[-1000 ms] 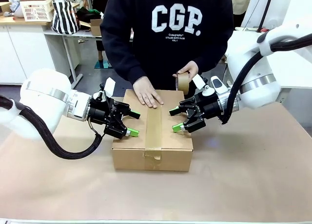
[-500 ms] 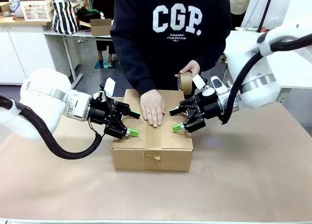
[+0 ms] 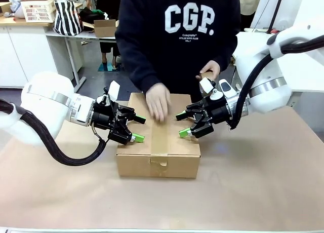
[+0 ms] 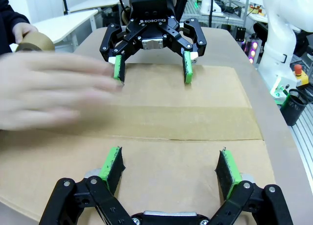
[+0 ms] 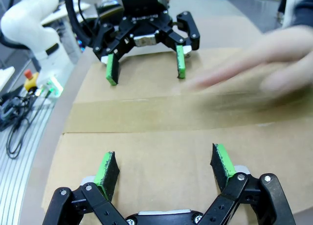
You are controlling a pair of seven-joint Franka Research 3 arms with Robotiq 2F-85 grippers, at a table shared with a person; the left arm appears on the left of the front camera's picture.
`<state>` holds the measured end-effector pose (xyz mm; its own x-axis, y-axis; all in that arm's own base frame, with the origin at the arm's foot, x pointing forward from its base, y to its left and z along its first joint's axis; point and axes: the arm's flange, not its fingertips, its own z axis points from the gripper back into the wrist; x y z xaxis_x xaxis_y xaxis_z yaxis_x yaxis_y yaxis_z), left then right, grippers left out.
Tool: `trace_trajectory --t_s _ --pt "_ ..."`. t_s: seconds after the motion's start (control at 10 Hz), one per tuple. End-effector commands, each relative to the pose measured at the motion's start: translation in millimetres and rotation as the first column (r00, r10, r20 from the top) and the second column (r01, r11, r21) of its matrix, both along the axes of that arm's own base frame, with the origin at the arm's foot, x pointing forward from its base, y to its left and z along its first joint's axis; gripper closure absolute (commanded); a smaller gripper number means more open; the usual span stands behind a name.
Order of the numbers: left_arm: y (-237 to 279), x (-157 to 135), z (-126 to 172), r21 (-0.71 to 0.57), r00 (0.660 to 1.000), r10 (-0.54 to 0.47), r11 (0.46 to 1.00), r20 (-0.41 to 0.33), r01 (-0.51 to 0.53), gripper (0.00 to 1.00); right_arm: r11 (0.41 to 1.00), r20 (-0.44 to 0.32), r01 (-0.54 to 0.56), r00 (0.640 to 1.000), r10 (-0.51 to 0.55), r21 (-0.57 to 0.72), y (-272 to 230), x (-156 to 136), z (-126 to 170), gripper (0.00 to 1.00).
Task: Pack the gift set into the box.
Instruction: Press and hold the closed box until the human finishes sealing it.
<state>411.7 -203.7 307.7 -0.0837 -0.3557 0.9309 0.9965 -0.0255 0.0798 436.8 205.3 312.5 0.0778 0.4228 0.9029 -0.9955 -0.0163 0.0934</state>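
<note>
On the table (image 3: 263, 182) between my two arms sits the box (image 3: 177, 142), its flaps closed and a strip of tape (image 3: 160, 137) running along the top seam and a little way down the near face. Whatever lies inside is hidden from me, so I cannot tell where the gift set is.

My left hand (image 3: 136, 128) reaches in from the left, its fingers spread wide over the left half of the box top, grasping nothing. From my left wrist I see my own green pads (image 4: 111, 162) parted above the cardboard (image 4: 195, 161), with the taped seam just beyond them.

My right hand (image 3: 182, 124) comes in from the right and faces the left one across the seam, its fingers spread wide too and empty. From my right wrist the pads (image 5: 223, 159) stand apart above the lid (image 5: 161, 156).

At the far side stands a person in a dark sweatshirt (image 3: 177, 35). One of their hands (image 3: 158, 101) is over the far part of the box top near the tape, blurred. Their other hand (image 3: 210, 70) is just beyond my right hand and, seen from the left wrist, holds a roll of tape (image 4: 32, 41).
</note>
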Motion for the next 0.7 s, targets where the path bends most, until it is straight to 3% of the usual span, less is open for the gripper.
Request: trace_trajectory --t_s 0.0,0.6 --pt "0.1 -1.2 -2.1 -0.002 1.0 0.001 1.0 0.012 -0.001 0.0 1.0 -0.001 0.003 1.0 -0.003 -0.004 -0.6 -0.4 -2.0 0.0" --pt "0.1 -1.2 -2.1 -0.002 1.0 0.001 1.0 0.012 -0.001 0.0 1.0 -0.001 0.003 1.0 -0.003 -0.004 -0.6 -0.4 -2.0 0.0"
